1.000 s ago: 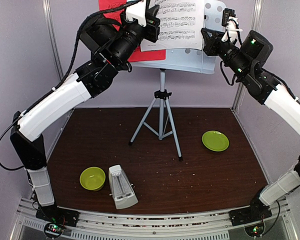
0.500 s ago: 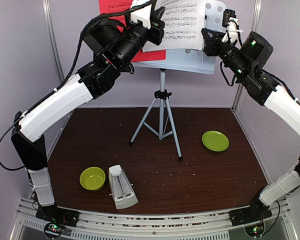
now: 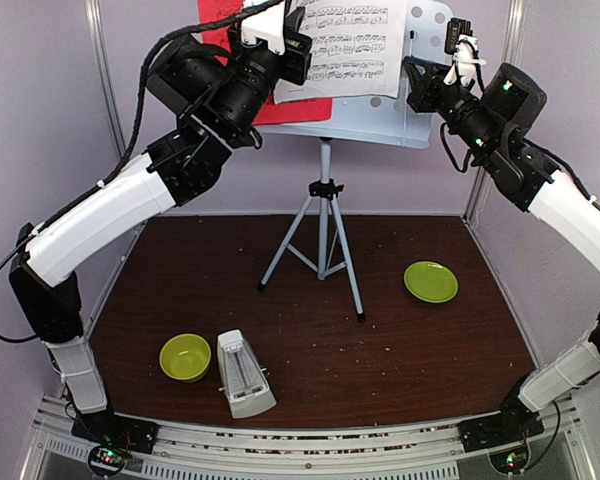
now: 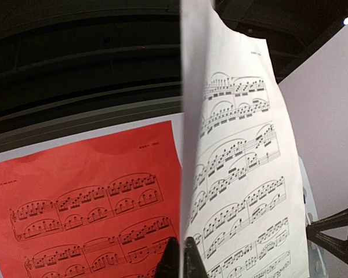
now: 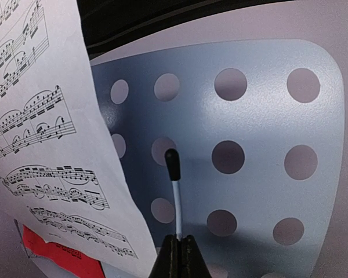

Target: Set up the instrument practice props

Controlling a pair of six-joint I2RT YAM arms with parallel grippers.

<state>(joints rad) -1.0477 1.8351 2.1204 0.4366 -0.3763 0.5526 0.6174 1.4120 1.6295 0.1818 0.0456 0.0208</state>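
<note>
Where left fingers point(image 4: 169, 262) pinch, white sheet point(image 4: 238, 174), curled, black staves.

No legible words anywhere tbh. Only printed music notation on red paper sheet point(image 4: 87, 174) and white paper sheet point(image 4: 238, 174); tiny corner headers too blurry.

Robot lab test cell, not a home or studio. Plain lilac walls point(image 3: 40, 100) box in a dark brown desk point(image 3: 310, 350), with white frame posts point(image 3: 105, 75) at the corners. Left arm point(image 3: 100, 215) and right arm point(image 3: 570, 215) rise from a slotted metal rail point(image 3: 310, 440) at the near edge. Loose cables, green status lights point(image 3: 105, 458). A music stand point(image 3: 325, 215) stands in the middle as a staged prop.
</note>
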